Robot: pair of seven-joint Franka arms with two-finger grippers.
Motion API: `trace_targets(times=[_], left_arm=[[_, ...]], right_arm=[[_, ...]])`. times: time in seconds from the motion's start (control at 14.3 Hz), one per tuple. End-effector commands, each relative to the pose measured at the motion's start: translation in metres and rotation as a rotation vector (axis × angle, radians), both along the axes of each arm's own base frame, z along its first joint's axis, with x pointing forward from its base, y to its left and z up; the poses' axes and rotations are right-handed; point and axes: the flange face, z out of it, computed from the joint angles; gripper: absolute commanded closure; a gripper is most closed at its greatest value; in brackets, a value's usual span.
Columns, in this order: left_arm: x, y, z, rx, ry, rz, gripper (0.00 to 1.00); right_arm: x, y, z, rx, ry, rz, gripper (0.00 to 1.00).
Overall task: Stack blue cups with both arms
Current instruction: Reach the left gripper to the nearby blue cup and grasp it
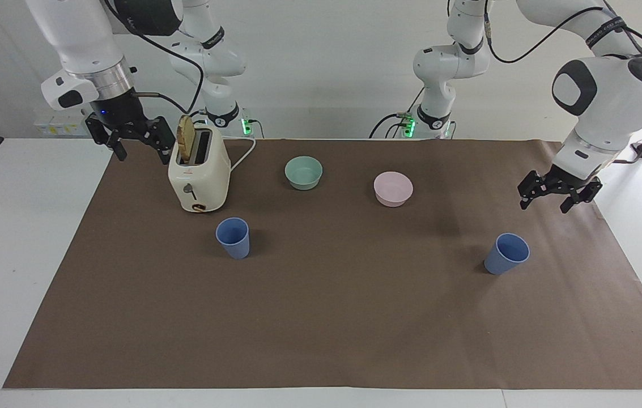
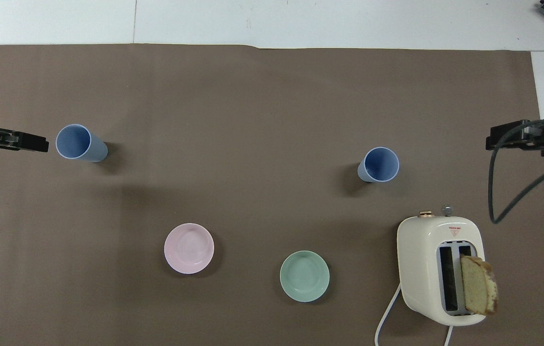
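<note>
Two blue cups stand upright and apart on the brown mat. One blue cup [image 1: 506, 254] [image 2: 79, 142] is toward the left arm's end. The other blue cup [image 1: 233, 238] [image 2: 379, 165] stands beside the toaster, farther from the robots than it. My left gripper [image 1: 543, 205] [image 2: 36, 143] hangs open over the mat beside the first cup, above it and not touching it. At the right arm's end of the mat, my right gripper [image 1: 142, 156] [image 2: 495, 142] waits open and empty in the air beside the toaster.
A cream toaster [image 1: 199, 175] [image 2: 440, 269] with a bread slice in one slot stands toward the right arm's end. A teal bowl [image 1: 304, 172] [image 2: 304, 276] and a pink bowl [image 1: 392, 188] [image 2: 188, 248] sit nearer the robots than the cups.
</note>
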Motion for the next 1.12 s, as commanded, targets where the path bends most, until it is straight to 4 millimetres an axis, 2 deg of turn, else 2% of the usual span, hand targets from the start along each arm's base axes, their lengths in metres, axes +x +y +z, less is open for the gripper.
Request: trace_targets(times=[0.0, 0.35, 0.77, 0.91, 0.98, 1.05], left_arm=[[0.006, 0.005, -0.018, -0.027, -0.014, -0.001, 0.00], [0.015, 0.007, -0.079, -0.064, -0.029, 0.015, 0.00], [0.028, 0.009, -0.116, -0.071, -0.042, 0.025, 0.00], [0.030, 0.010, -0.121, -0.071, -0.045, 0.028, 0.00], [0.029, 0.010, -0.122, -0.073, -0.041, 0.030, 0.03], [0.029, 0.010, -0.123, -0.075, -0.038, 0.032, 0.15]], right_arm=[[0.002, -0.004, 0.001, -0.020, 0.003, -0.015, 0.00], [0.002, -0.005, 0.001, -0.022, 0.003, -0.015, 0.00], [0.001, -0.005, 0.001, -0.022, 0.006, -0.015, 0.00], [0.001, -0.004, 0.001, -0.020, 0.004, -0.015, 0.00], [0.001, -0.005, 0.001, -0.022, 0.004, -0.015, 0.00], [0.001, -0.005, 0.001, -0.022, 0.004, -0.013, 0.00]])
